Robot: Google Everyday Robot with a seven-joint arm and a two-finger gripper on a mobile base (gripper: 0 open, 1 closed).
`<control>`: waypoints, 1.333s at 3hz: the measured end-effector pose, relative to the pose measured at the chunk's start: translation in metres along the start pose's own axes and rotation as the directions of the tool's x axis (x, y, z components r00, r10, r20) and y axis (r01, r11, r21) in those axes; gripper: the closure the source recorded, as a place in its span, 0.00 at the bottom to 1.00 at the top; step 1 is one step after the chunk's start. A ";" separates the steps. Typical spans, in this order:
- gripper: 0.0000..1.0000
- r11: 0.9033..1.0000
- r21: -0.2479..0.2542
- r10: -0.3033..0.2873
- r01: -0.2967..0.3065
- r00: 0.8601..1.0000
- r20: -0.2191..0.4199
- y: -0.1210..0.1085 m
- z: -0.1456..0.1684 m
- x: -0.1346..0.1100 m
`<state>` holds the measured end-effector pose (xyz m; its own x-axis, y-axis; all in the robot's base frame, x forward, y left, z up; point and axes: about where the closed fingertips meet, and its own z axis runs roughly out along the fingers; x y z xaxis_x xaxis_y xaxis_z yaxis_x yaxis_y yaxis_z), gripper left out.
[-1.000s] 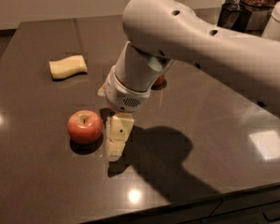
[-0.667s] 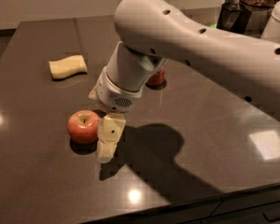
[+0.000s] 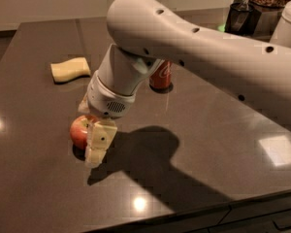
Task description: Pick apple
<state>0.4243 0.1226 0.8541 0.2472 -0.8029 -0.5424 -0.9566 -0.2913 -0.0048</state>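
The red apple with a yellowish blush sits on the dark table at the front left. My gripper is lowered over it and is open. One cream finger stands against the apple's right side, its tip at the tabletop. The other finger is partly hidden behind the apple. The apple still rests on the table. My big white arm reaches in from the right and covers the middle of the view.
A red soda can stands behind the wrist, partly hidden by the arm. A pale yellow sponge-like block lies at the back left. A dark holder and a white container stand at the back right. The table's front edge runs along the bottom.
The gripper has moved left, from beside the apple to over it. One finger now touches the apple's right side. The apple has not moved.
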 end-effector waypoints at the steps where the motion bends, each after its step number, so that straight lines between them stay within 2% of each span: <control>1: 0.40 1.000 -0.019 -0.005 0.006 1.000 0.010 -0.001 0.002 -0.005; 2: 0.72 0.999 -0.039 0.007 -0.007 1.000 0.012 -0.005 -0.006 -0.005; 3: 1.00 1.000 -0.021 0.000 0.000 1.000 0.021 -0.006 -0.042 -0.020; 4: 1.00 0.999 0.007 -0.035 0.034 0.998 0.043 -0.001 -0.086 -0.041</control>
<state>0.4281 0.1108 0.9483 0.2733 -0.7691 -0.5777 -0.9486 -0.3153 -0.0290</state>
